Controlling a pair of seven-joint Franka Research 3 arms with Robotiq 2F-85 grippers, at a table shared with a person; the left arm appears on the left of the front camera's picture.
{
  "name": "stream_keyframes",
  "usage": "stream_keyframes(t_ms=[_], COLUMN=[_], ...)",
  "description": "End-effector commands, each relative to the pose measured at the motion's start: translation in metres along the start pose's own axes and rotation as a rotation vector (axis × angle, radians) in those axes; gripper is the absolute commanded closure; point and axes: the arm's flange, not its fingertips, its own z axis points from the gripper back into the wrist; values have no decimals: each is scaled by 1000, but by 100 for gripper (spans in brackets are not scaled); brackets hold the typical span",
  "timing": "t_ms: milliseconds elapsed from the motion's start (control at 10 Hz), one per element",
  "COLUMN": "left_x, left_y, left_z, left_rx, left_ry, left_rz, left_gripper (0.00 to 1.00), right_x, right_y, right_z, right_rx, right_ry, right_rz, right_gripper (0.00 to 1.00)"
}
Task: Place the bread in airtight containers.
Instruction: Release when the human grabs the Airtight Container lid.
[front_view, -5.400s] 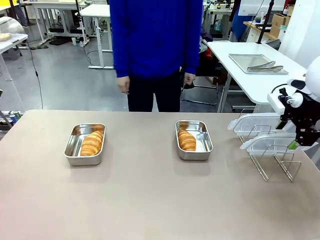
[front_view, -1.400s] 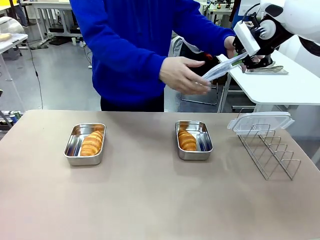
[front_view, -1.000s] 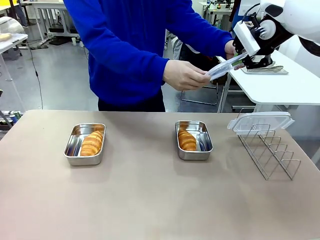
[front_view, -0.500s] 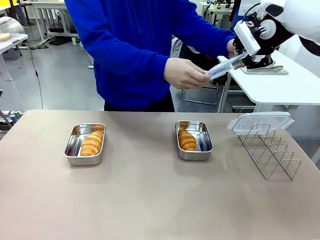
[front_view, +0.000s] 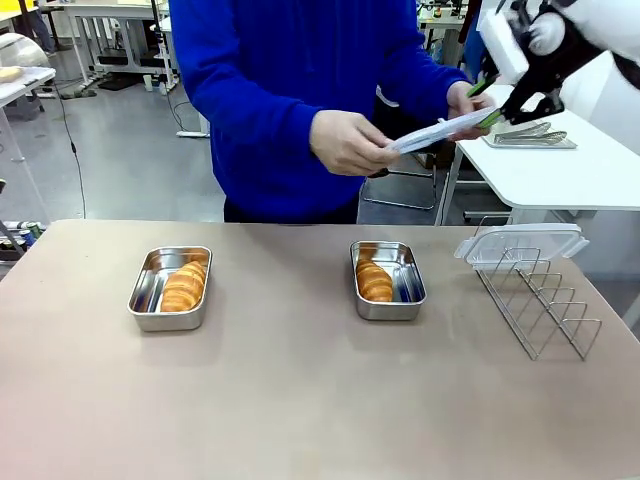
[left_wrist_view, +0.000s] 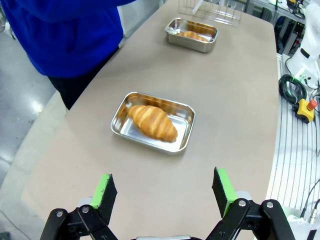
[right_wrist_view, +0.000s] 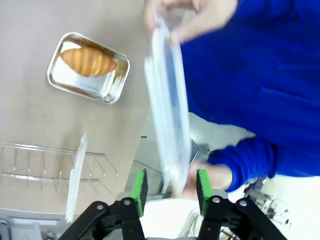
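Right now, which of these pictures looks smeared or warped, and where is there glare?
Right wrist view: the clear lid and the person's hand are motion-smeared, the croissant pan sharper. Left wrist view: the wide lens bows the table edge; the near pan glints. Front view: sharp, with soft shadows beneath those pans.

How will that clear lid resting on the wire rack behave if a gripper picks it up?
Probably stiff: the matching lid spans between the person's hands without sagging. Likely light, since the clear lid looks like thin plastic and sits on a slender wire rack. Its smooth surface may slip between the pads, and lifting it could nudge the rack.
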Motion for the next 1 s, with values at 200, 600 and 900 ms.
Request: stream_keyframes(t_ms=[200,600,900], left_x=[-1,-1,-1], left_y=[0,0,0], left_z=[0,0,0], left_rx=[1,1,1], left_ry=[-22,-22,-22], left_rz=[-21,-21,-21], left_gripper=[0,0,0], right_x=[-53,-148,-183], right_y=[0,82,141], right_z=[62,84,75], right_rx=[31,57,89], right_ry=[-131,-373,-434], right_rz=[-454,-813,-921], right_gripper=[0,0,0])
